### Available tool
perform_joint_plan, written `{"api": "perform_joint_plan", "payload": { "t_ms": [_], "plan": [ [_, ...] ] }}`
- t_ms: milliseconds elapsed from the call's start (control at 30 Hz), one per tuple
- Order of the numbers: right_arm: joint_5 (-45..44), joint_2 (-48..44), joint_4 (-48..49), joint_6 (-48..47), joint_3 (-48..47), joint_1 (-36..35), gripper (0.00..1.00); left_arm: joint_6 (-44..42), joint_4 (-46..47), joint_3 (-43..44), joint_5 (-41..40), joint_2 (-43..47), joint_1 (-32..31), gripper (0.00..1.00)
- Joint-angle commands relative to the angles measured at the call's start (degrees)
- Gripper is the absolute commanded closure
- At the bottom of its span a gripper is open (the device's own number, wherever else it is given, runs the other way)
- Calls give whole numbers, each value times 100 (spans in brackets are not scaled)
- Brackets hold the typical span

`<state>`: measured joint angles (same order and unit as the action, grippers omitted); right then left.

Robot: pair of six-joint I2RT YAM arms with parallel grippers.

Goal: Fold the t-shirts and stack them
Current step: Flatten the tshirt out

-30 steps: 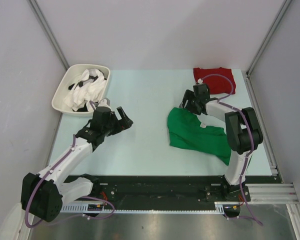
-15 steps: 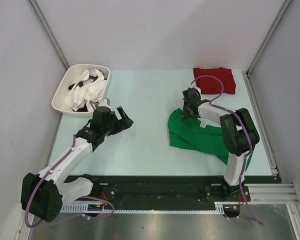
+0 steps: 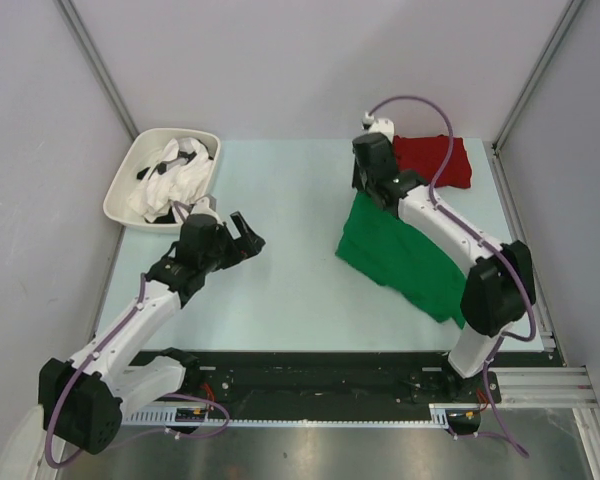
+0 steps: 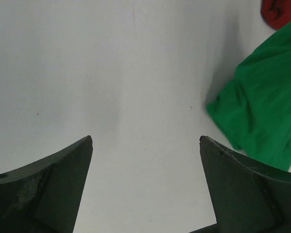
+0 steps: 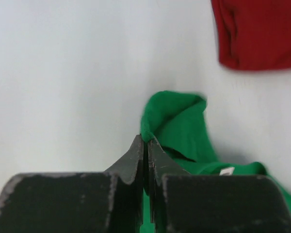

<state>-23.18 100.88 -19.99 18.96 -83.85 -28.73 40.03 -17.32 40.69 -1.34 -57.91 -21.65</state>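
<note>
The right arm stretches forward, its fingers (image 5: 145,145) pinched shut on an edge of the green shirt (image 3: 405,260), lifting it just beside the folded red shirt (image 3: 435,160); the left arm's fingers (image 4: 145,145) hover spread wide, holding nothing, left of the green shirt.

Bright green t-shirt (image 3: 400,262), plain; dark red t-shirt (image 3: 435,160), plain; pale mint desk (image 3: 290,200); white basket (image 3: 130,190) of white cloths (image 3: 175,175).
</note>
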Motion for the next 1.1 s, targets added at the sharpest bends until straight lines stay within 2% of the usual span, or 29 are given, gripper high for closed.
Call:
{"api": "perform_joint_plan", "payload": {
  "t_ms": [0, 167, 267, 300, 367, 500, 533, 600, 633, 700, 767, 833, 867, 900, 933, 967, 1000, 1067],
  "plan": [
    [-565, -797, -40, -761, -1403, -562, 100, -92, -130, 299, -138, 183, -6, 4],
    [-1030, -1096, -208, -1480, -2896, -1405, 100, -171, -377, 641, -173, 393, 152, 3],
    [-1434, -1316, -268, -1720, -3469, -1635, 100, -250, -544, 843, -217, 648, 310, 2],
    [-1609, -1325, -382, -1781, -3915, -1636, 100, -276, -605, 888, -235, 693, 397, 2],
    [-1847, -1343, -655, -1887, -4138, -1627, 100, -320, -693, 1054, -235, 772, 477, 2],
    [-2349, -1641, -848, -1844, -3552, -1216, 100, -382, -773, 1240, -208, 808, 574, 2],
    [-2271, -1737, -962, -1487, -2950, -1040, 100, -382, -764, 1249, -191, 790, 574, 2],
    [-1886, -1984, -1164, -1055, -2349, -671, 100, -382, -755, 1249, -138, 738, 574, 2],
    [-1735, -2045, -1287, -704, -1589, -251, 100, -365, -729, 1231, -60, 720, 574, 2],
    [-1472, -2081, -1419, -404, -899, 76, 100, -338, -642, 1091, 29, 685, 574, 2],
    [-1418, -1968, -1762, -105, -110, 464, 100, -303, -580, 890, 90, 676, 574, 2],
    [-1662, -1635, -2252, 150, 166, 683, 98, -224, -439, 714, 90, 684, 565, 3],
    [-1811, -1537, -2351, 291, 350, 702, 84, -198, -378, 565, 264, 693, 565, 2],
    [-2065, -1458, -2413, 336, 378, 702, 62, -171, -273, 502, 292, 693, 531, 2],
    [-2137, -1440, -2405, 354, 387, 641, 27, -145, -220, 423, 284, 632, 487, 3],
    [-2164, -1501, -2317, 241, 387, 588, 7, -127, -97, 396, 284, 571, 364, 3],
    [-2138, -1571, -2073, 144, 387, 510, 1, -136, -26, 379, 275, 475, 267, 2],
    [-1833, -1826, -1817, -49, 379, 343, 0, -136, 105, 492, 275, -6, -30, 3]
  ]
}}
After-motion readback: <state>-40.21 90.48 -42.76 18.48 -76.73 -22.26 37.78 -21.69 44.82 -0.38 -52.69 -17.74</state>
